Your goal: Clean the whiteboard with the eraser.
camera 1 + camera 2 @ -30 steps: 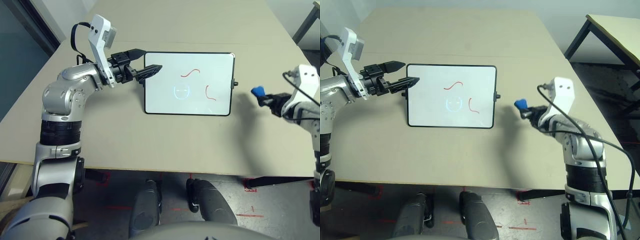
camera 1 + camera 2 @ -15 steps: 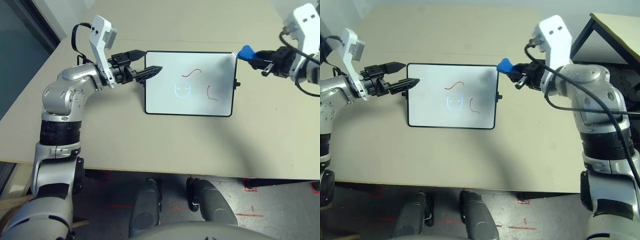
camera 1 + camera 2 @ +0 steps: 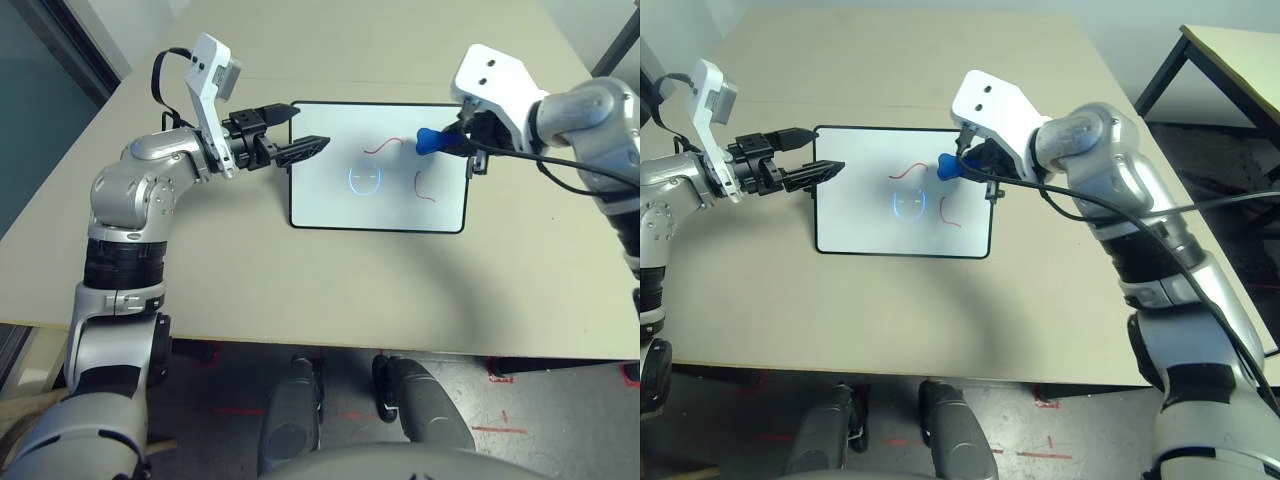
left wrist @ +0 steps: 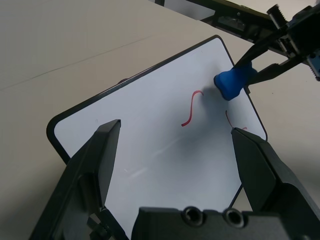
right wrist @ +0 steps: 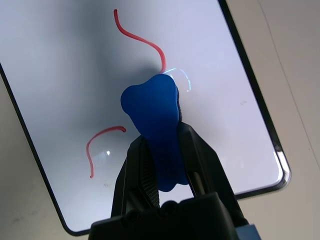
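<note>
Our right claw [image 3: 962,166] grips the eraser [image 3: 946,167] above the whiteboard [image 3: 330,190], near the upper red stroke [image 3: 381,146]. Our left claw [image 3: 300,130] hangs open over the board's left edge. Both strokes remain, so we judge wiping barely begun.

left arm: bent at the elbow, forearm reaching forward and inward above the desk
left tool [image 3: 292,132]: fingers spread wide apart, holding nothing
right arm: stretched forward and across toward the left, wrist turned inward
right tool [image 3: 958,166]: fingers [image 5: 136,172] clamped on either side of the eraser [image 5: 156,127], held up
</note>
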Available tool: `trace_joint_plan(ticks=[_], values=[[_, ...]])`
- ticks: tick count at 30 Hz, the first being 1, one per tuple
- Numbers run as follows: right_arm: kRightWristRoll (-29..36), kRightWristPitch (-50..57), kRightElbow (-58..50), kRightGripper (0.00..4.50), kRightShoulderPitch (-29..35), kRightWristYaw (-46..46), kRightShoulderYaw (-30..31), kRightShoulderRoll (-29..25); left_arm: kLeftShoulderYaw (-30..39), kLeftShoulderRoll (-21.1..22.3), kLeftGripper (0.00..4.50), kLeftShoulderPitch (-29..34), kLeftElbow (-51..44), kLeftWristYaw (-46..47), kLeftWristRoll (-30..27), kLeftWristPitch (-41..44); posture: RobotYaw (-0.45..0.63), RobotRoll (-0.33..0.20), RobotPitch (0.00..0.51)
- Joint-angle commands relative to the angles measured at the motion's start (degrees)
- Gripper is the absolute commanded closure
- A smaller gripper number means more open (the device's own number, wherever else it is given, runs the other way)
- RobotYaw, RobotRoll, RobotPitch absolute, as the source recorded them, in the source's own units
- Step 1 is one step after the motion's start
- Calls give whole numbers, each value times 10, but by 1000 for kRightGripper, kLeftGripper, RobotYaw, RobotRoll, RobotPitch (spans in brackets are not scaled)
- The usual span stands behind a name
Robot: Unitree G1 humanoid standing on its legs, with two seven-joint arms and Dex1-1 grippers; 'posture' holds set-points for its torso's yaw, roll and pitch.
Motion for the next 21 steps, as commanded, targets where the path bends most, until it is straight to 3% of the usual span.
trace_joint_plan(ticks=[1, 12, 21], values=[[-26, -19, 29, 3702, -15, 6, 12, 16, -7, -1, 0, 4, -6, -1, 0, 6, -20, 0, 152], [-69, -49, 96, 3702, -38, 0, 2, 45, -6, -2, 0, 26, -33, 7, -3, 22, -3, 0, 161], [-73, -43, 85, 3703, -31, 12, 4, 74, -1, 0, 0, 38, -54, 13, -8, 38, 12, 0, 168]])
